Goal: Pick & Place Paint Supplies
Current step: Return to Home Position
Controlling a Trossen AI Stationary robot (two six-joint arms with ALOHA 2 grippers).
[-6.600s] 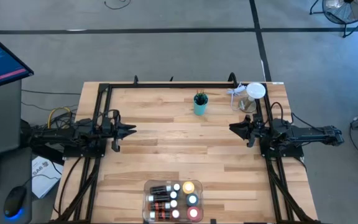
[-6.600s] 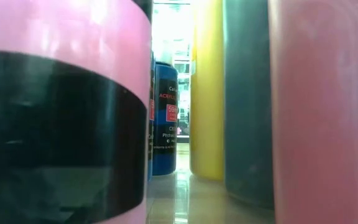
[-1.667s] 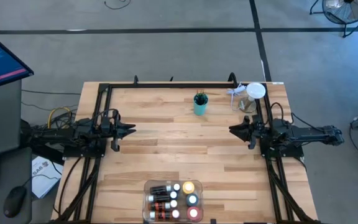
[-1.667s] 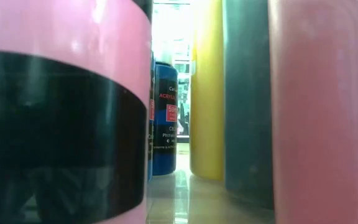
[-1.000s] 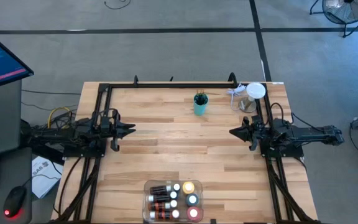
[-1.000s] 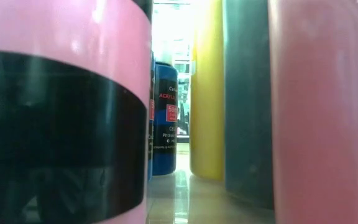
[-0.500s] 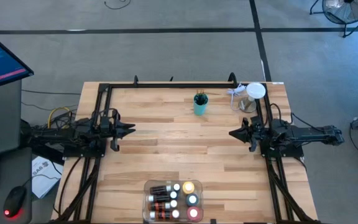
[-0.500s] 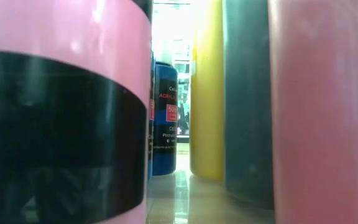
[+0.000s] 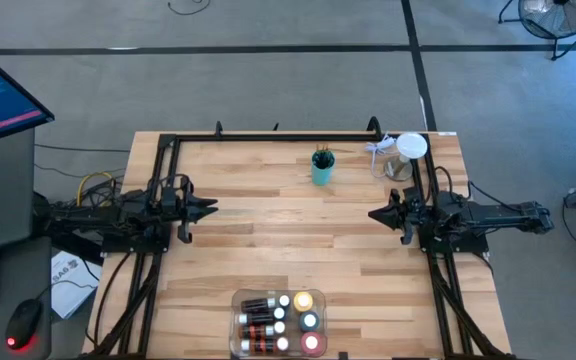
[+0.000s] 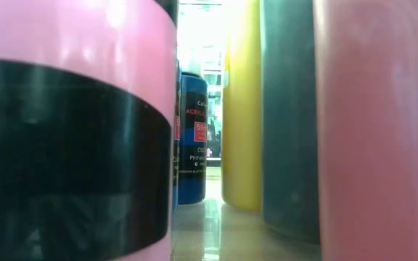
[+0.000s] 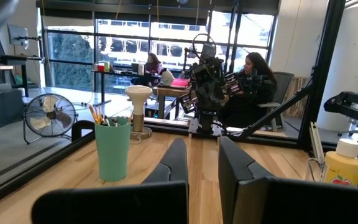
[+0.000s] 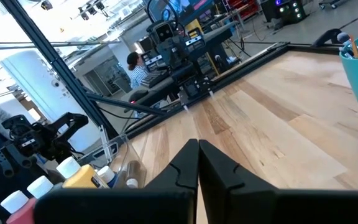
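Bottles [image 9: 268, 322] stand packed in the tray [image 9: 234, 332], brushes [image 9: 321, 157] in the cup [image 9: 322, 175]. My left jaws sit narrowly parted and my right jaws closed, both empty, at opposite sides of the counter [image 9: 288, 240]. I'd settle home slowly, staying clear of both.

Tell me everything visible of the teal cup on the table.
The teal, plastic-looking cup stands upright on the wooden table, near the edge opposite the clear plastic tray. It is plain, open-topped and narrows slightly toward its base. Several thin paint brushes stand in it, ends poking above the rim. Nothing else touches it.
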